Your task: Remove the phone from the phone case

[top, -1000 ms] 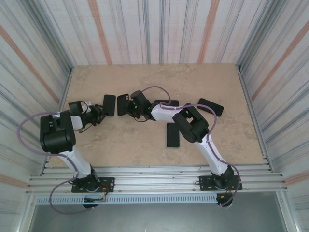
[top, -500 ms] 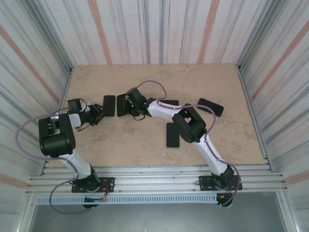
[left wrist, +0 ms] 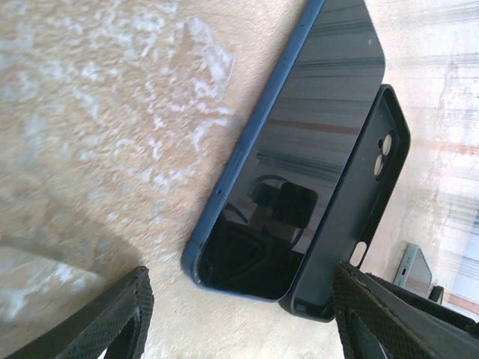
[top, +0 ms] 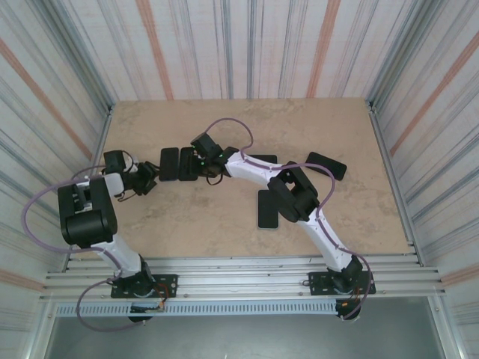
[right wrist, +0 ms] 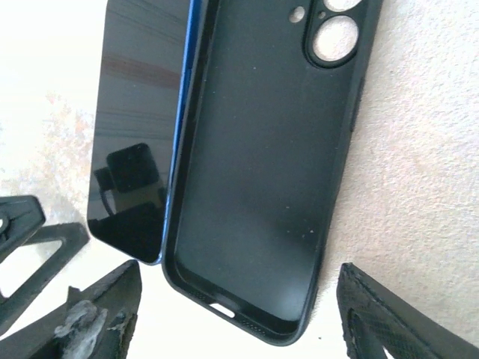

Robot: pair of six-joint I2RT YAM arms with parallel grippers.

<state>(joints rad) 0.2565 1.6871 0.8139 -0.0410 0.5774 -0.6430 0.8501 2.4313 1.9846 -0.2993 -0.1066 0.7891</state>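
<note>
**A:** What are the two things made of?

**B:** The phone [top: 169, 163] is a thin slab with rounded corners. It has a blue rim and a glossy black screen facing up that mirrors the striped walls. The case [top: 185, 166] is matt black, a shallow tray with a raised lip. It has round camera cut-outs at one end and a slot at the other, and its hollow lies bare and facing up.

**A:** Where do they lie?

**B:** Side by side, long edges together, on the left half of the bench [top: 224, 120], about midway between its far and near edges. The phone is on the side nearer the left edge. The bench top is beige and marbled, with a dull finish.

**A:** And the pincers?

**B:** The left pincer [top: 152, 178] sits low at the phone's near end. Its cross-hatched black fingers [left wrist: 127, 314] are spread apart and clamp nothing. The right pincer [top: 193, 166] hangs over the case and hides part of it from above. Its fingers [right wrist: 374, 314] also stand wide and clear of the lip.

**A:** Anything else around?

**B:** Three more dark slabs. One [top: 268, 209] is near the middle, towards the near edge. One [top: 327, 165] is towards the right edge. The third [top: 258, 159] is partly crossed by the right arm.
</note>
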